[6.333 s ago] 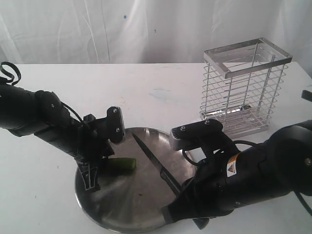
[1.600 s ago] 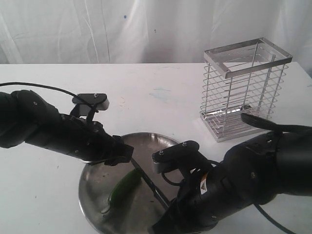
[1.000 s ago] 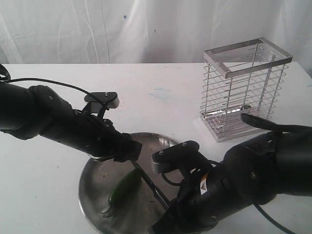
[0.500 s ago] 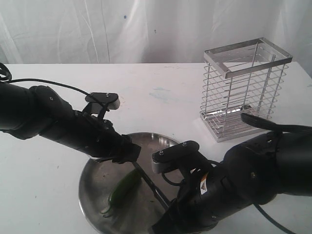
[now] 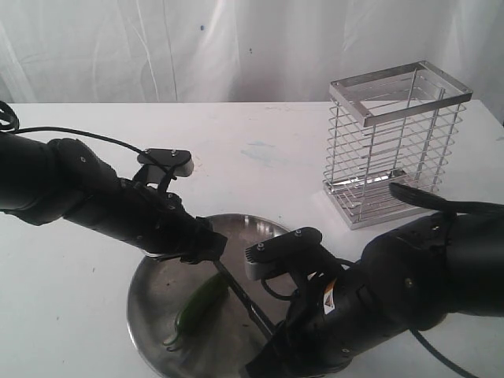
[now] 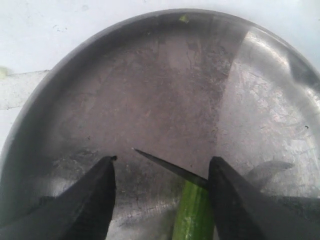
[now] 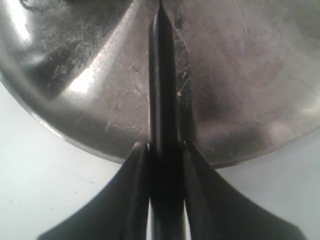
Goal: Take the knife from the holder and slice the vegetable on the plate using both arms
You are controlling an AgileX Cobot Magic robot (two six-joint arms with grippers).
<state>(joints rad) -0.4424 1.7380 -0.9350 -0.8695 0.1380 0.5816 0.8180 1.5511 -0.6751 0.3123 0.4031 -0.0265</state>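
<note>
Right gripper [image 7: 164, 146] clamps knife [image 7: 161, 75] over plate's [image 5: 146, 307] near rim; left gripper [image 6: 162, 161], spread wide, straddles vegetable [image 6: 192, 215]; holder [image 5: 394, 142] stands toward desk's [image 5: 260, 150] far-right corner.

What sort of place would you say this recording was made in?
Probably a robotics lab bench, not a kitchen: a white table before a draped white sheet, two black robot arms, and a steel plate, wire holder and knife as props.
</note>
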